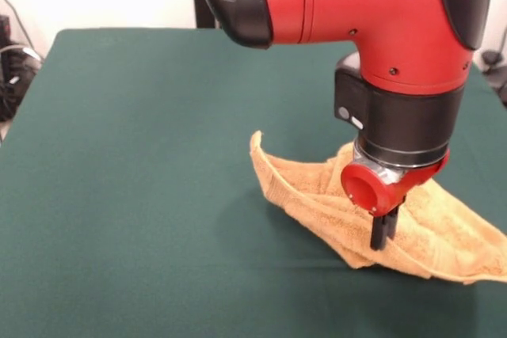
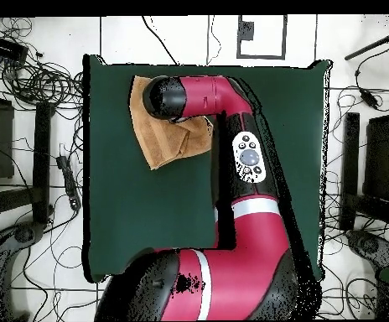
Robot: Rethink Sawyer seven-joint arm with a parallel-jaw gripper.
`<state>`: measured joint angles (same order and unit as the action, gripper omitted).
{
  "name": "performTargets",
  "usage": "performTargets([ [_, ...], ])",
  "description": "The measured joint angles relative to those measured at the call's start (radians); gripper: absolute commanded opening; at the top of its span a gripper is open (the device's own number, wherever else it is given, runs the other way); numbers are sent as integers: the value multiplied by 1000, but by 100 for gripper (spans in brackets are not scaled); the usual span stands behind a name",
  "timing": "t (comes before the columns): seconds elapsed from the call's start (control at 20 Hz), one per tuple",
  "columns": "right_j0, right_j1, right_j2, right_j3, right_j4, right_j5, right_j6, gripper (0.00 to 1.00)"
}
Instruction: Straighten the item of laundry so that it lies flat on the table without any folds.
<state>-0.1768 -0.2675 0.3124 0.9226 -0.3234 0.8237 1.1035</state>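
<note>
The orange-tan towel lies crumpled on the dark green table at the right of the front view, with one corner standing up at its left end and folds along its near edge. My gripper hangs from the red arm and its black fingers are close together, pinching a raised fold of the towel near its near edge. In the overhead view the towel shows at the table's upper left, partly hidden by the arm's head, which also hides the gripper.
The red arm stretches mostly over the table's right half in the overhead view. Cables and dark stands lie on the floor around the table's sides.
</note>
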Motion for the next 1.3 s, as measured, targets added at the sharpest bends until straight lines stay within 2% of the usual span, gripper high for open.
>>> performTargets([
  [0.45,0,44,0,-53,1,41,0,0],
  [0.5,0,48,0,-57,1,56,0,100],
  [1.3,0,65,-1,-71,2,85,0,100],
])
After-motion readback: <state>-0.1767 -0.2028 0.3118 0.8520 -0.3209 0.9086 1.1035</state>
